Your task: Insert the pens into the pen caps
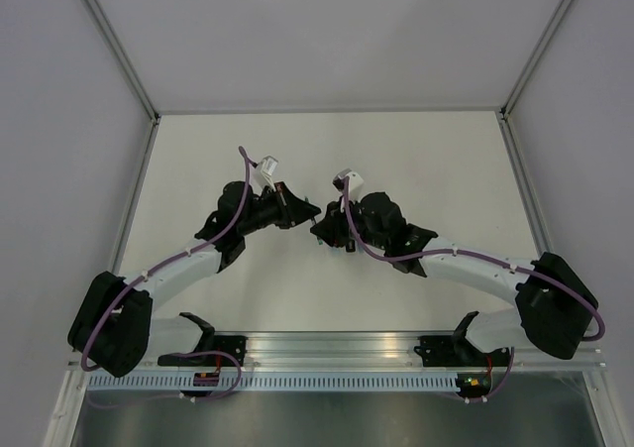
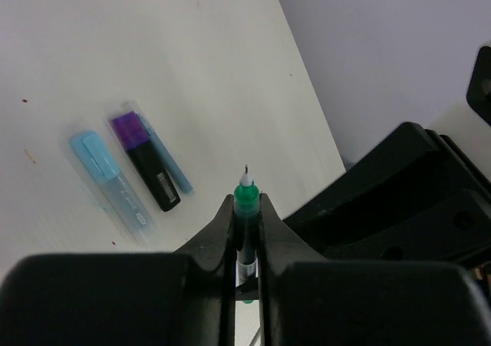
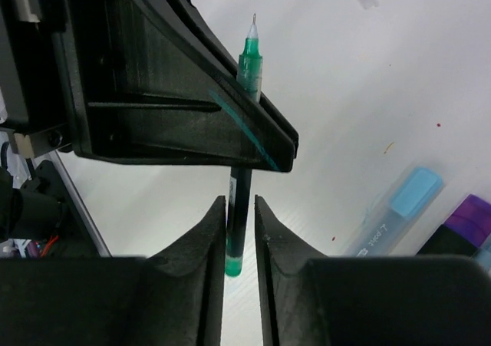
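My left gripper (image 2: 245, 202) is shut on the thin dark green pen (image 2: 246, 191), whose bare tip points away past the fingertips. In the right wrist view the same pen (image 3: 249, 58) passes through the left gripper's fingers (image 3: 192, 116), and its green back end hangs between my right gripper's (image 3: 239, 205) jaws. It rests against the left finger, with a gap to the right finger. On the table lie the light blue marker (image 2: 107, 181), the black-and-purple marker (image 2: 146, 162) and a slim bluish cap (image 2: 173, 169) beside it. In the top view both grippers (image 1: 302, 212) (image 1: 325, 231) meet mid-table and partly hide these things.
The light blue marker (image 3: 399, 208) and the purple end of the black marker (image 3: 468, 223) lie beneath my right gripper. The white table (image 1: 426, 160) is bounded by a metal frame (image 1: 134, 209) and grey walls.
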